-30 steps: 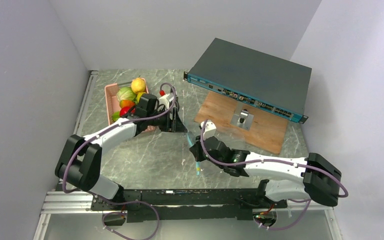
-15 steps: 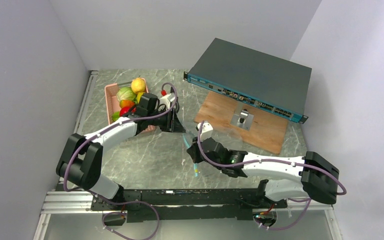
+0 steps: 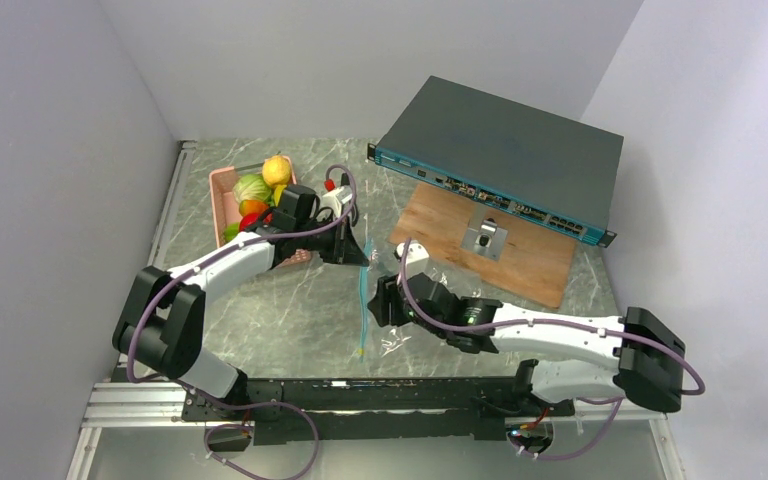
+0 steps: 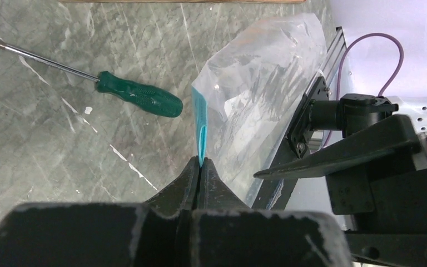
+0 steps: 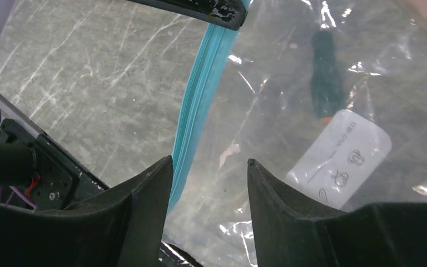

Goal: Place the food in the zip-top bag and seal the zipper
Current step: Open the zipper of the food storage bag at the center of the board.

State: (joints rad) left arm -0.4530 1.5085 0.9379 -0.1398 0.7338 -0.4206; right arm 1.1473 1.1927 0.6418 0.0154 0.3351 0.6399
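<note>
The zipper (image 3: 361,300) now sits further left, drawn straight. The left gripper (image 4: 200,165) fingers clamp its end; the right gripper (image 5: 210,161) fingers stand apart. The zip-top bag (image 4: 256,83) looks floppy, slippery: hold the strip.

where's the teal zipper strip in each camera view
top external: the zipper runs vertically at centre, between the two arms.
left wrist: the zipper is at lower centre, rising from the shut left gripper.
right wrist: the zipper is a diagonal band left of centre.
shared landmark: the clear zip-top bag, right of the strip in all three.
</note>
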